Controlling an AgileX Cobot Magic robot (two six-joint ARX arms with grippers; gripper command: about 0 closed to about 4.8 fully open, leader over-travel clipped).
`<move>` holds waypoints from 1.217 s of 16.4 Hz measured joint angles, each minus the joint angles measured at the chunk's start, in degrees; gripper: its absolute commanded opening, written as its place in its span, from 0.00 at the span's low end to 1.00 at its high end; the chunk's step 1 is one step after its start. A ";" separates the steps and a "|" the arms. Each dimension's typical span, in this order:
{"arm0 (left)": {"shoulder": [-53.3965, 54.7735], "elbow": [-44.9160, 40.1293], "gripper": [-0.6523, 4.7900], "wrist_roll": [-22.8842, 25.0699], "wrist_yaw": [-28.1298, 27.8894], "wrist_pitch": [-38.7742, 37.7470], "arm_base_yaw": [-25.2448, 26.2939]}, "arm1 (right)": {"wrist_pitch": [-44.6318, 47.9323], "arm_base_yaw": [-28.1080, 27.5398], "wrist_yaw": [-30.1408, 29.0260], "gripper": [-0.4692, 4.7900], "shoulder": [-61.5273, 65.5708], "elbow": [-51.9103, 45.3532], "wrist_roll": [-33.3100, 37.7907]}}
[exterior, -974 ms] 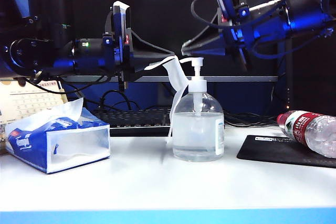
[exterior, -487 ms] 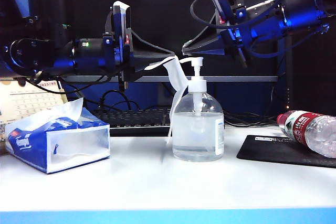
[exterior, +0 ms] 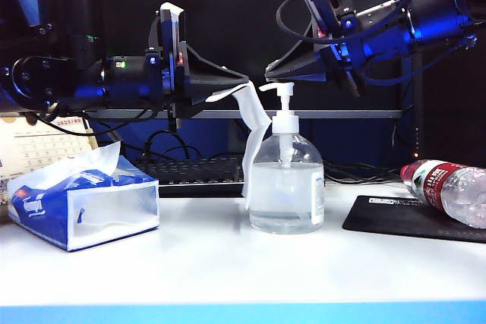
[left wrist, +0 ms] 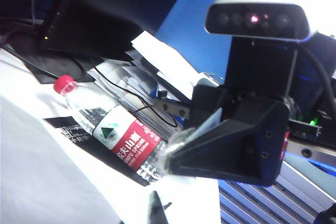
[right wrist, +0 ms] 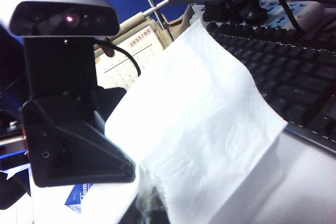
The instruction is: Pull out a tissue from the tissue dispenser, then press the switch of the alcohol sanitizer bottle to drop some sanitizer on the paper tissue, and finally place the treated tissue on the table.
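The clear alcohol sanitizer bottle (exterior: 285,187) stands mid-table, its white pump switch (exterior: 285,90) up. My left gripper (exterior: 244,80) reaches in level from the left and is shut on the top of the white tissue (exterior: 257,123), which hangs down beside the bottle's left side. My right gripper (exterior: 268,76) comes from the right, shut and empty, its tip just above the switch's nozzle; contact cannot be told. The right wrist view shows the tissue (right wrist: 199,129) draped wide beside the left gripper (right wrist: 131,174). The blue and white tissue dispenser (exterior: 83,202) lies on the table (exterior: 228,263) at left.
A red-labelled water bottle (exterior: 452,187) lies on a black mouse pad (exterior: 387,218) at right. A keyboard (exterior: 197,168) sits behind the sanitizer bottle, a desk calendar (exterior: 42,146) behind the dispenser. A dark monitor fills the back.
The right arm's wrist has barely moved; the tip stayed over the pump. The left gripper and hanging tissue barely shifted.
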 measured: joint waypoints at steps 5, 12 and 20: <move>0.00 0.00 0.11 0.42 0.00 0.00 0.00 | -0.94 0.00 0.02 0.08 -0.04 0.17 -0.02; 1.03 0.00 0.11 0.35 -0.72 0.09 -0.02 | -2.60 -0.02 -0.04 0.08 -0.39 0.24 -1.11; 5.25 1.18 0.11 -0.09 -0.61 4.33 -0.02 | -2.82 -0.09 -1.20 0.08 -0.42 0.24 -1.20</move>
